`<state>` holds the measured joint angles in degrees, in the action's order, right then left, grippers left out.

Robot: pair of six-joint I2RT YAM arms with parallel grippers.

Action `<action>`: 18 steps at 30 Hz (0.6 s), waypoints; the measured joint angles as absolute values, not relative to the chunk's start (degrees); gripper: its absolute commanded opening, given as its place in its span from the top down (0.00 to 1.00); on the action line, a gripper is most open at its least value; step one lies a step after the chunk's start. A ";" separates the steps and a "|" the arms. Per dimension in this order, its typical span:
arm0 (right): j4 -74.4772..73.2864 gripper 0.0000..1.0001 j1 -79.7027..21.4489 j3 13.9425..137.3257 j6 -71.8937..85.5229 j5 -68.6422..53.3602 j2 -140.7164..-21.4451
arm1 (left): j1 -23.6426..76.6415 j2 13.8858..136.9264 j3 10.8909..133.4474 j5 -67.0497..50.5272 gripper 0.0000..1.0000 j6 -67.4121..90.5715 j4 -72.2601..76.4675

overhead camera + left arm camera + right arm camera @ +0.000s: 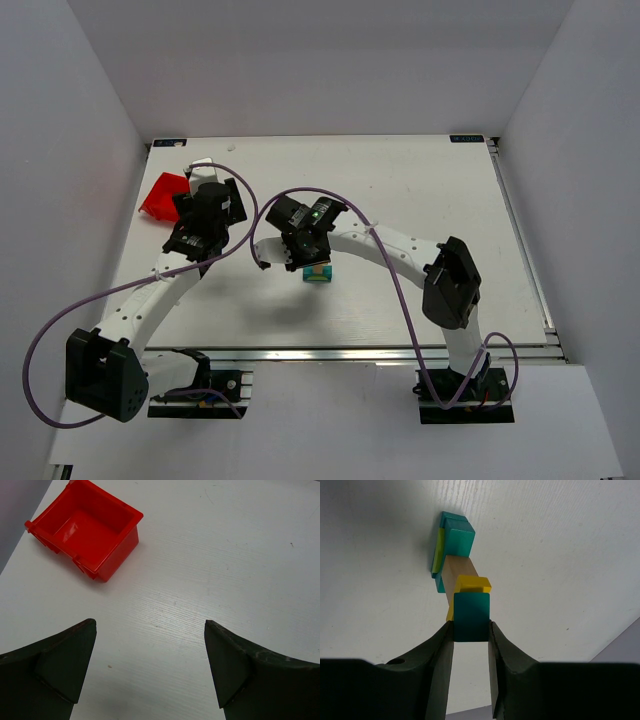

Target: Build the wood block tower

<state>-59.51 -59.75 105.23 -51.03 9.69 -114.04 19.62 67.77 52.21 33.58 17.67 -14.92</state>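
Pinching top of wood block tower (457, 565), right tool (470, 628), left tool (149, 624) spread wide

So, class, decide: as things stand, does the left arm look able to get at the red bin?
Probably yes. The left end effector is open, the red bin sits just ahead of it on the table, and nothing shows between them.

We count one wood block tower (318, 272) with one tan block (457, 572), one red bin (165, 193) at ten o'clock on the worktop (450, 220), one left arm (140, 300), one right arm (395, 250).
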 measured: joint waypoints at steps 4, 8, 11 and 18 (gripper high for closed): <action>-59.51 0.70 -59.75 105.23 -51.03 9.69 -114.37 | 19.62 67.77 52.21 33.58 0.02 17.58 -14.92; -59.46 0.66 -59.75 105.23 -51.03 9.69 -114.39 | 19.62 67.77 52.21 33.58 0.02 17.54 -14.92; -59.48 0.65 -59.75 105.23 -51.03 9.72 -114.39 | 19.62 67.77 52.21 33.56 0.02 17.45 -14.90; -59.46 0.57 -59.75 105.23 -50.96 9.74 -114.41 | 19.62 67.77 52.21 33.47 0.02 17.43 -14.76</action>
